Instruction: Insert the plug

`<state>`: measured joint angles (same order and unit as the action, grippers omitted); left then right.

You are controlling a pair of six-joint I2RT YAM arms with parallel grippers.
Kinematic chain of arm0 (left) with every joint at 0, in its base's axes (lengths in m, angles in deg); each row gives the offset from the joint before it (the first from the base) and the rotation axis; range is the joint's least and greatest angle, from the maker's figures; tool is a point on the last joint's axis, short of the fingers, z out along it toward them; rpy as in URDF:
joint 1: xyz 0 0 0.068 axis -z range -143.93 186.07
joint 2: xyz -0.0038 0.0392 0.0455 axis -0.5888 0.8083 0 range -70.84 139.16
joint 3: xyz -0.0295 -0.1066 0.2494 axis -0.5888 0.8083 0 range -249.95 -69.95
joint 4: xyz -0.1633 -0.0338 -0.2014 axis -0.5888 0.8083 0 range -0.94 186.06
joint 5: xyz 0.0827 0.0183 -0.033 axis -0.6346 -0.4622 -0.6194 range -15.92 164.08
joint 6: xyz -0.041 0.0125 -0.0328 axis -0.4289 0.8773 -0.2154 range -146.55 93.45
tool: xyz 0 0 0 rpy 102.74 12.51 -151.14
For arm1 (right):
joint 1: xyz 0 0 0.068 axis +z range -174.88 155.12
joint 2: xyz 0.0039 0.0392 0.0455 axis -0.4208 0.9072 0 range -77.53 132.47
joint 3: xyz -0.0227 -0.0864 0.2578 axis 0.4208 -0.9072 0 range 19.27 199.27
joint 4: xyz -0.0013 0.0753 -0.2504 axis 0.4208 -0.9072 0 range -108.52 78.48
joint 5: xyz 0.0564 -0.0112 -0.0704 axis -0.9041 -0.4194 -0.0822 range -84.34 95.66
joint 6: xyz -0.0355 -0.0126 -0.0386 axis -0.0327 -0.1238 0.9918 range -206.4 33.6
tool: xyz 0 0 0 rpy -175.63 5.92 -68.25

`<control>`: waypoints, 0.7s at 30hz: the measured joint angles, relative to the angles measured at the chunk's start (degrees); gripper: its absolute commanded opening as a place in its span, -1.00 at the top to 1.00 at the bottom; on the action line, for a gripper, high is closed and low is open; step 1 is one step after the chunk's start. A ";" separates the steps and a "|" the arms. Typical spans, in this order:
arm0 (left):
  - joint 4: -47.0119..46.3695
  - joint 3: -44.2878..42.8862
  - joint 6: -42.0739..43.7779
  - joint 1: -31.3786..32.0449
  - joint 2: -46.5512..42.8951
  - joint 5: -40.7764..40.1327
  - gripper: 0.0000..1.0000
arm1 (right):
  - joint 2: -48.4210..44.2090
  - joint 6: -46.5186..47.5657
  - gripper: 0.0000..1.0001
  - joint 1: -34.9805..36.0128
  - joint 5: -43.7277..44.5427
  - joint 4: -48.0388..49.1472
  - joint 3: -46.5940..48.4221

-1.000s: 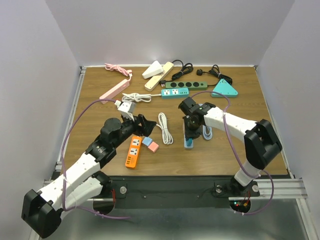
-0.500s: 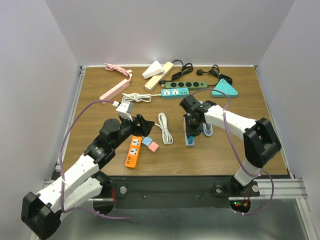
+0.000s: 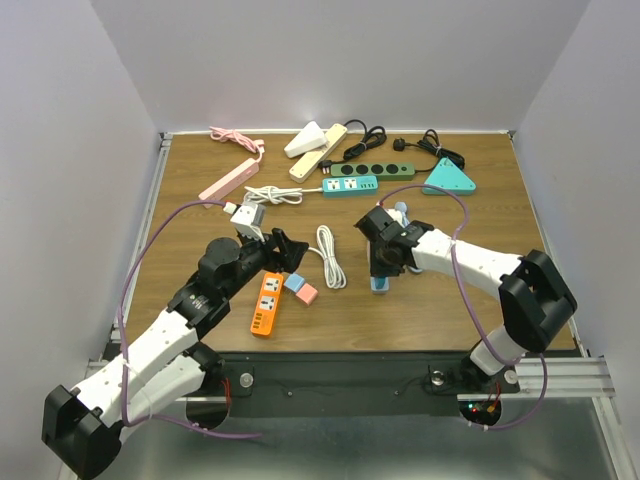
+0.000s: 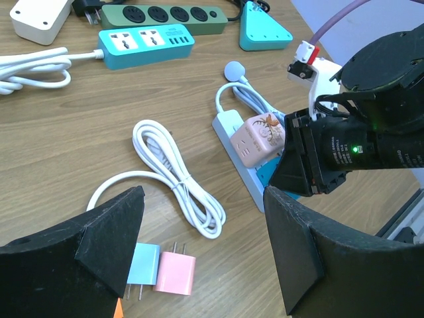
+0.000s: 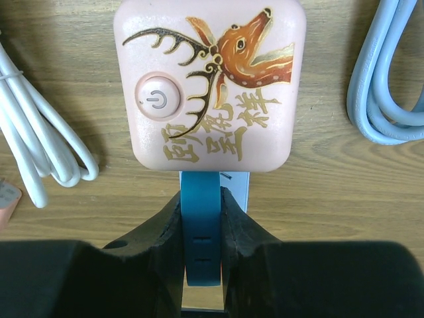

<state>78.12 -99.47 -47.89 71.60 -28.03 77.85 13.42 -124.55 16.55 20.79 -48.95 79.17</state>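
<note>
My right gripper [image 3: 381,268] is clamping a teal plug [image 5: 202,238] between both fingers. In the wrist view the plug's long axis is running from 6 to 12 o'clock. Its far end is pointing at 12 toward a pink cube adapter [image 5: 209,86] printed with a deer, just beside it. Both are sitting over a pale blue power strip [image 4: 228,124], just right of the centre of the table [image 3: 520,210]. I cannot tell whether the prongs are seated.

My right arm is reaching in from 4 o'clock, wrist tipping down over the strip.

My left gripper [image 4: 202,246] is hovering with fingers wide apart, holding nothing, above a coiled white cable [image 4: 175,175]. A small blue charger [image 4: 147,260] and a pink charger [image 4: 176,273] are lying at its 6 o'clock.
</note>
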 measured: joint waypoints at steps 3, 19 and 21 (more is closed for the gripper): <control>0.09 0.00 -0.22 0.00 -0.02 0.00 -0.67 | 0.33 -0.09 0.99 0.31 0.50 0.13 0.00; 0.55 0.00 -0.61 0.00 -1.88 -0.79 -0.67 | 1.11 -0.39 -0.02 0.20 2.32 5.18 -1.66; 0.55 0.00 -0.61 0.00 -1.90 -0.81 -0.67 | 1.36 -0.28 -0.14 0.07 2.84 6.01 -1.53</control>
<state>78.67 -99.47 -48.50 71.60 -29.93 77.04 14.78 -124.84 16.61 23.63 -42.94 77.64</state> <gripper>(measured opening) 0.833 0.493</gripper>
